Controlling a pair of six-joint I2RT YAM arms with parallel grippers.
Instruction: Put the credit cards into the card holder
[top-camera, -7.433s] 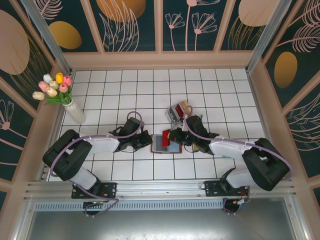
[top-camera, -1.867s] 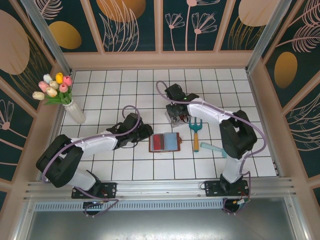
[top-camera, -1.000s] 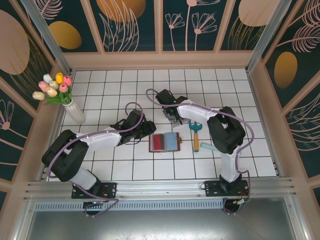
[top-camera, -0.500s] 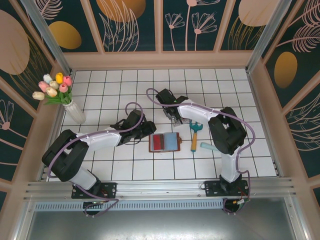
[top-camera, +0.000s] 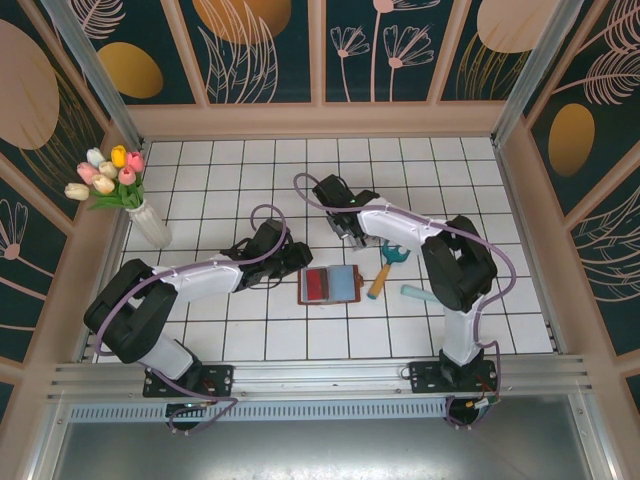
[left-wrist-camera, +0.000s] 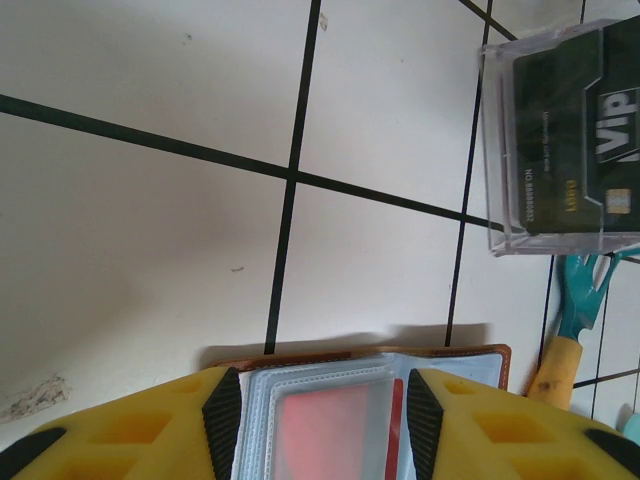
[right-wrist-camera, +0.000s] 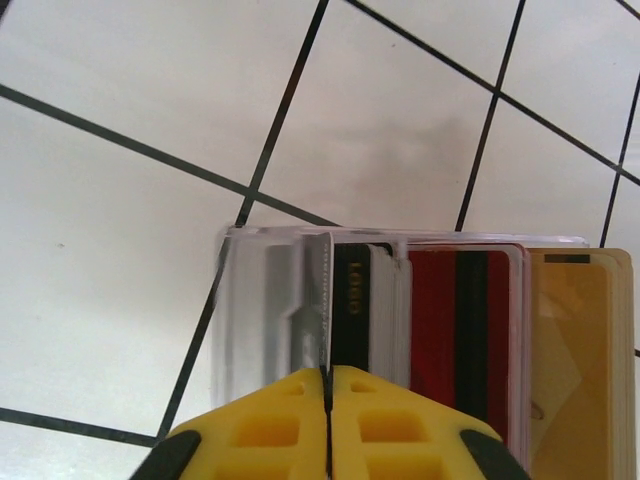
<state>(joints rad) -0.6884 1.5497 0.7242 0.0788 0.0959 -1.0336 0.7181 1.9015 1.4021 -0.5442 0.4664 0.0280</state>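
Observation:
The card holder (top-camera: 340, 285) lies open on the white tiles, a red card (left-wrist-camera: 320, 430) showing through its clear sleeves (left-wrist-camera: 300, 385). My left gripper (top-camera: 295, 262) (left-wrist-camera: 320, 385) stands over its left half, open, one pad on either side of the sleeve stack. In a clear plastic box (right-wrist-camera: 250, 310) several credit cards stand on edge: a grey card (right-wrist-camera: 322, 300), a dark card (right-wrist-camera: 350, 310), a red card (right-wrist-camera: 470, 330) and a tan card (right-wrist-camera: 580, 360). My right gripper (top-camera: 350, 228) (right-wrist-camera: 328, 372) is shut on the grey card's upper edge, which is still inside the box.
A small garden rake (top-camera: 383, 268) (left-wrist-camera: 575, 300) with a teal head and wooden handle lies right of the card holder. A teal stick (top-camera: 415, 292) lies further right. A white vase of tulips (top-camera: 150, 225) stands at the left. Wooden walls enclose the tiles.
My right gripper's jaws have closed onto the grey card at the box. The rake's handle has swung toward the card holder. The left arm has risen a little and its gripper has opened.

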